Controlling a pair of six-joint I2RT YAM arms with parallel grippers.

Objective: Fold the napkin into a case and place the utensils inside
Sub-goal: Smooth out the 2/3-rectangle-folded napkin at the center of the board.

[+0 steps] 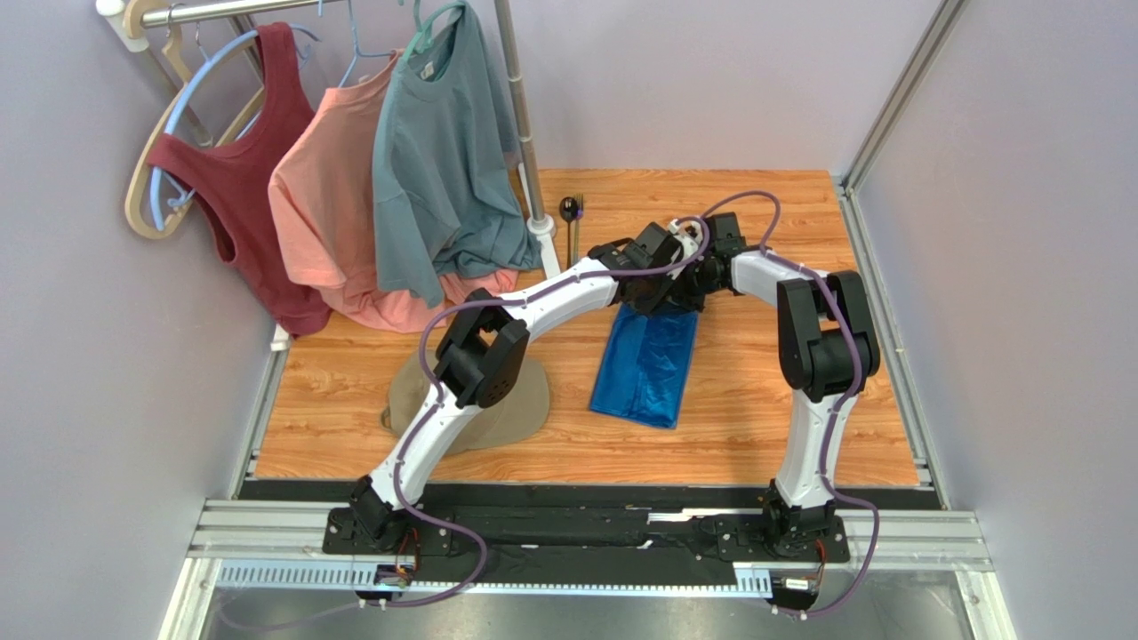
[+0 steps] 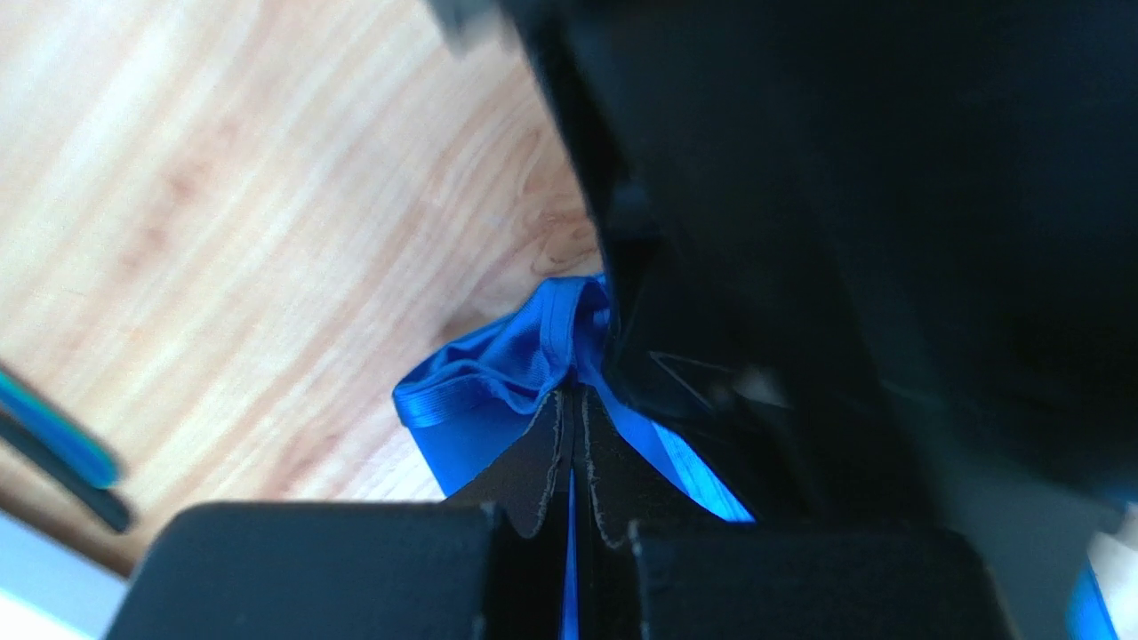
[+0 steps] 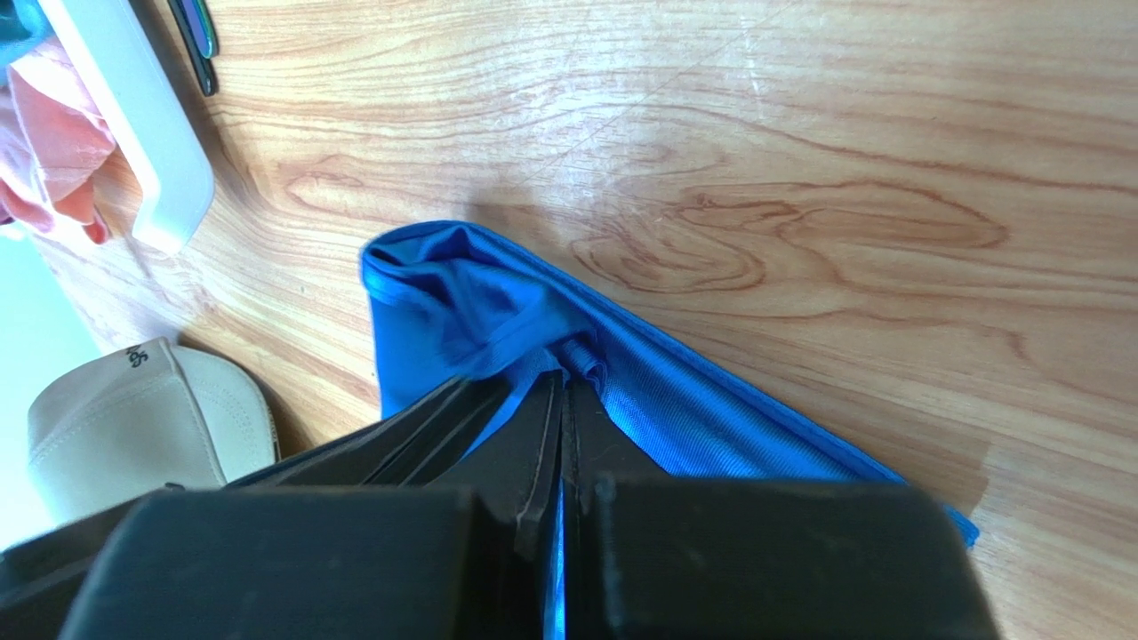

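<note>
The bright blue napkin (image 1: pixel 645 367) lies as a narrow, long folded strip on the wooden table, its far end bunched. Both grippers meet at that far end. My left gripper (image 2: pixel 575 407) is shut on a pinch of the napkin (image 2: pixel 488 387), blue cloth showing between its fingers. My right gripper (image 3: pixel 562 387) is shut on the same end of the napkin (image 3: pixel 454 300), close against the left one. The utensils (image 1: pixel 572 220) lie side by side beyond the napkin, next to the rack's foot. They show blurred at the left edge of the left wrist view (image 2: pixel 54 447) and at the top left of the right wrist view (image 3: pixel 198 34).
A tan cap (image 1: pixel 514 414) sits left of the napkin, partly under my left arm. A clothes rack with its white foot (image 3: pixel 134 120) stands at the back left, hung with a grey-teal T-shirt (image 1: pixel 434 160), a pink shirt and a maroon top. Walls close both sides.
</note>
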